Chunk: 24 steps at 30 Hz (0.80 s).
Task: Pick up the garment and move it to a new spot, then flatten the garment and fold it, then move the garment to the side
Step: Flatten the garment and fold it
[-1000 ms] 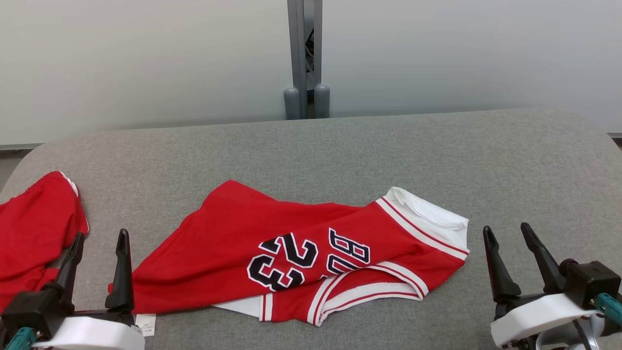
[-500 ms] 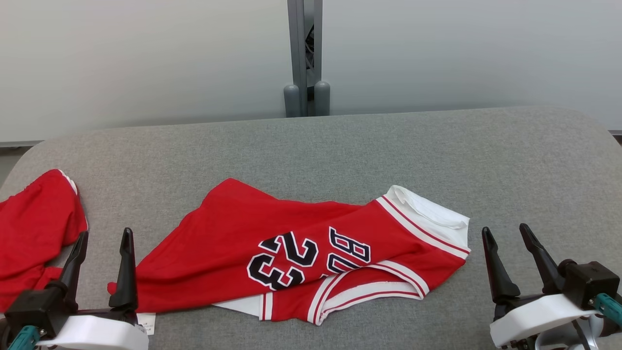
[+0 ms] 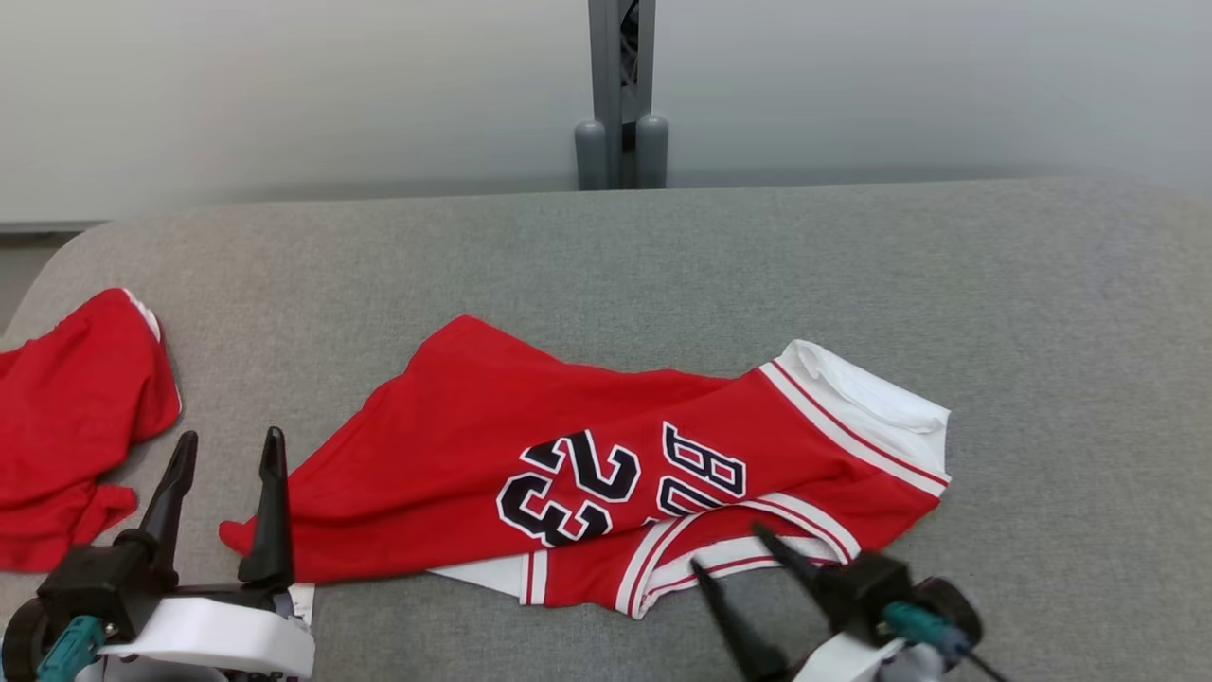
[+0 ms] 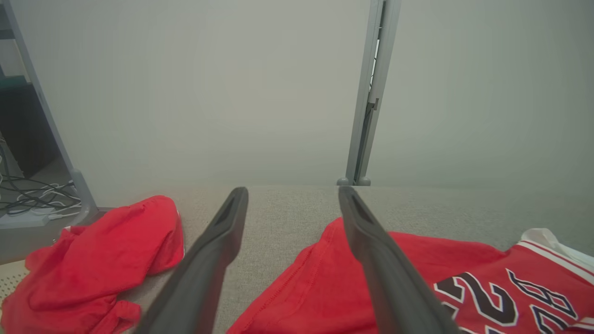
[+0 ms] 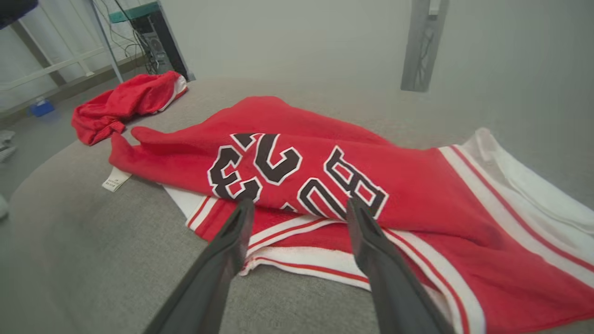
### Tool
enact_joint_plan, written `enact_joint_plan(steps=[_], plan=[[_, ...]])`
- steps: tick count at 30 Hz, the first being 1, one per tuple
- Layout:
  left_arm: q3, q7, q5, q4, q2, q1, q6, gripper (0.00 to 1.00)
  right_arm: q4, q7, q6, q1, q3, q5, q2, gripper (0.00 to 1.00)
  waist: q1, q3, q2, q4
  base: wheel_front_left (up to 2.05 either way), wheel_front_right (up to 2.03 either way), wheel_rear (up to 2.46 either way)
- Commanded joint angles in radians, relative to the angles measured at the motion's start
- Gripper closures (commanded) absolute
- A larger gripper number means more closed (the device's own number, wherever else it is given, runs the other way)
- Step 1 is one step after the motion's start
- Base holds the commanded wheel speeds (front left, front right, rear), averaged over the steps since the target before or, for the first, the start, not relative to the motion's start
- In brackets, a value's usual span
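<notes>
Your red jersey (image 3: 587, 455) lies rumpled mid-way across the grey padded table (image 3: 663, 256), with the left gripper (image 3: 232, 436) and right gripper (image 3: 727, 547) both spread wide, holding nothing. It looks light and limp, so pinch the white-striped edge nearest your right gripper.

My right gripper (image 3: 727, 547) is blurred in the head view, and the bottom edge cuts off its body. The same edge crops the base of my left gripper (image 3: 231, 436). The red jersey (image 3: 568, 445) folds over itself, hiding part of the lettering beside the 23. The print on its white care label (image 5: 115, 179) is too small to read. The left edge cuts off the second red garment (image 3: 66, 417).
</notes>
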Motion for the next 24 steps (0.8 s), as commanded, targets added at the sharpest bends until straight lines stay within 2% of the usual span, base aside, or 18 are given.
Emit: enact_joint_plan(steps=[1,7,16,17,18,19,20,24], plan=[[-0.003,-0.002,0.001,0.005,0.0,-0.023,-0.002,0.0,0.021,0.009,0.0,-0.012,0.037,0.01,-0.011,0.0,0.0,0.017,0.0,0.018,0.0,0.0,0.0],[-0.018,-0.015,0.001,0.028,-0.025,-0.063,-0.019,0.0,0.154,-0.006,0.0,-0.08,0.161,0.053,-0.015,0.0,0.0,0.064,0.0,0.064,0.0,0.0,0.0],[-0.027,-0.035,-0.003,0.074,-0.052,-0.105,-0.042,0.0,0.381,-0.03,0.0,-0.165,0.208,0.083,-0.006,0.0,0.0,0.098,0.0,0.094,0.0,0.0,0.0],[-0.027,-0.035,-0.003,0.079,-0.053,-0.107,-0.045,0.0,0.396,-0.032,0.0,-0.17,0.213,0.09,-0.005,0.08,0.0,0.099,0.0,0.093,0.0,0.0,0.0],[-0.025,-0.038,-0.004,0.083,-0.055,-0.107,-0.045,0.0,0.409,-0.035,0.0,-0.177,0.218,0.1,-0.005,0.26,0.0,0.101,0.0,0.092,0.0,0.0,0.0],[-0.024,-0.04,-0.005,0.087,-0.056,-0.107,-0.047,0.0,0.419,-0.041,0.0,-0.184,0.224,0.11,-0.005,0.71,0.0,0.101,0.0,0.089,0.0,0.0,0.0],[-0.023,-0.04,-0.004,0.092,-0.058,-0.11,-0.047,0.0,0.425,-0.049,0.0,-0.19,0.231,0.123,-0.005,1.0,0.0,0.102,0.0,0.087,0.0,0.0,0.0],[-0.019,-0.046,0.0,0.104,-0.058,-0.124,-0.055,0.0,0.416,-0.081,0.0,-0.216,0.241,0.179,-0.005,1.0,0.0,0.104,0.0,0.073,0.0,0.0,0.0]])
